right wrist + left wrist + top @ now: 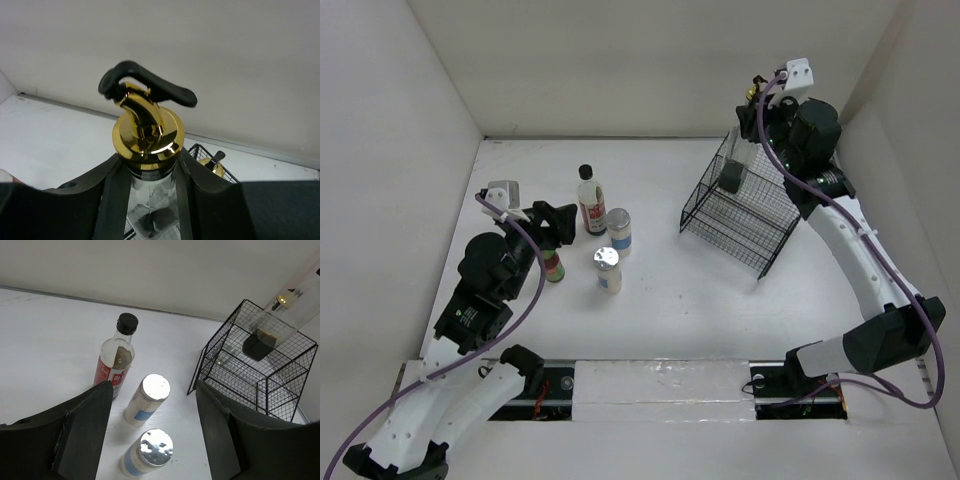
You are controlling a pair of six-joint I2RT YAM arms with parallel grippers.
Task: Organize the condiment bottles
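You get moderate, even light from overhead in all three views, and the white table (670,300) and walls look greyish. Shadows are soft and short: look at the faint ones beside the silver-lidded jars (608,262) mid-frame in the top view. Their lids flare white in the left wrist view. In the right wrist view the gold pourer (147,135) on the clear bottle (150,205) is sharp, with hard bright streaks. The right gripper's fingers (100,200) along the bottom edge are underexposed. The left gripper's fingers (80,440) at the lower corners are equally dark and slightly soft.
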